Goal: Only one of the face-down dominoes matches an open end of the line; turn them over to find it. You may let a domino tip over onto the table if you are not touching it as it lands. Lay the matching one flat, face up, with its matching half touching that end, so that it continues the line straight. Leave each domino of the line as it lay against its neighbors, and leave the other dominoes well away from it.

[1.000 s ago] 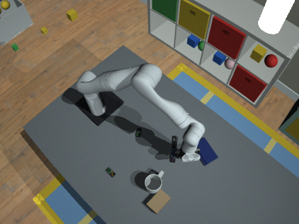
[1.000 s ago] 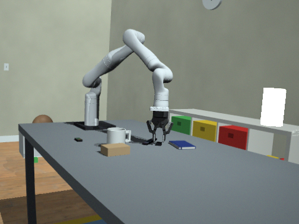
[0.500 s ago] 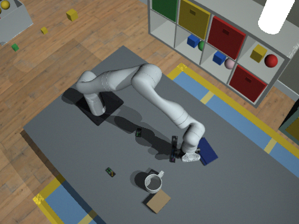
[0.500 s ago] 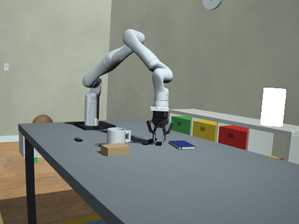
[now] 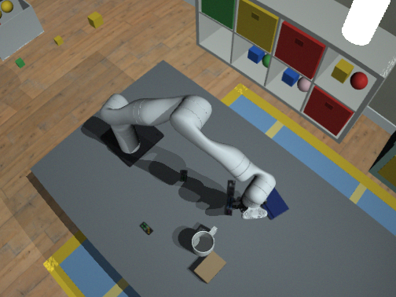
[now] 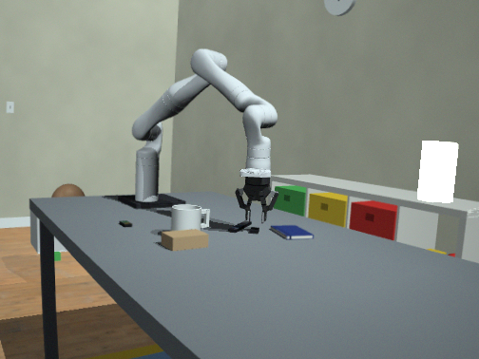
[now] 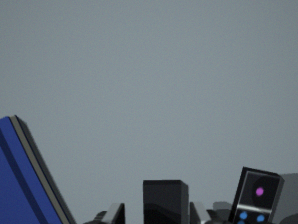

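Hovering left of the blue book (image 5: 277,204) (image 6: 291,232) (image 7: 21,172) in the exterior view, the gripper (image 5: 238,205) (image 6: 256,220) (image 7: 157,216) stood partly open above a face-down domino (image 6: 254,230) (image 7: 164,201).

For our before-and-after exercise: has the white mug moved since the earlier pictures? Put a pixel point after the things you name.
No; the white mug (image 5: 203,251) (image 6: 185,218) sits in the same place beside the tan block (image 5: 210,267) (image 6: 184,240).
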You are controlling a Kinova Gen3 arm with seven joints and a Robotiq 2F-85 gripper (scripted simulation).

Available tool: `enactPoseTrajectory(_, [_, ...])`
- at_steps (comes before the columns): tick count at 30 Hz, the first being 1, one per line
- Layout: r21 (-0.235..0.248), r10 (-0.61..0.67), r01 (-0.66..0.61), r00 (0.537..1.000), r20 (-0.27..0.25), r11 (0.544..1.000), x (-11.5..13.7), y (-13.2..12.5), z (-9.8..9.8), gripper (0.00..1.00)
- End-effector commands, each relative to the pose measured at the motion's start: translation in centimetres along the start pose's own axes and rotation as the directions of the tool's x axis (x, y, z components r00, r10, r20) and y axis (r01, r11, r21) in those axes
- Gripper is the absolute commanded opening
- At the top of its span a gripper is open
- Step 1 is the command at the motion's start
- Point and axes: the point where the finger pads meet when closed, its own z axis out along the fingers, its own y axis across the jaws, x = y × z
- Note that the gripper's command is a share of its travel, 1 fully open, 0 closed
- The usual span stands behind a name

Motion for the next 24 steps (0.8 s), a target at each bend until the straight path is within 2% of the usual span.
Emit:
enactPoseTrajectory(1, [-0.001,0.005,-0.005,1.0,0.014,1.0,0.0,0.2,0.3,0.47])
enactPoseTrajectory(24, [-0.001,0.005,-0.005,1.0,0.014,1.0,0.4,0.2,3.1,0.47])
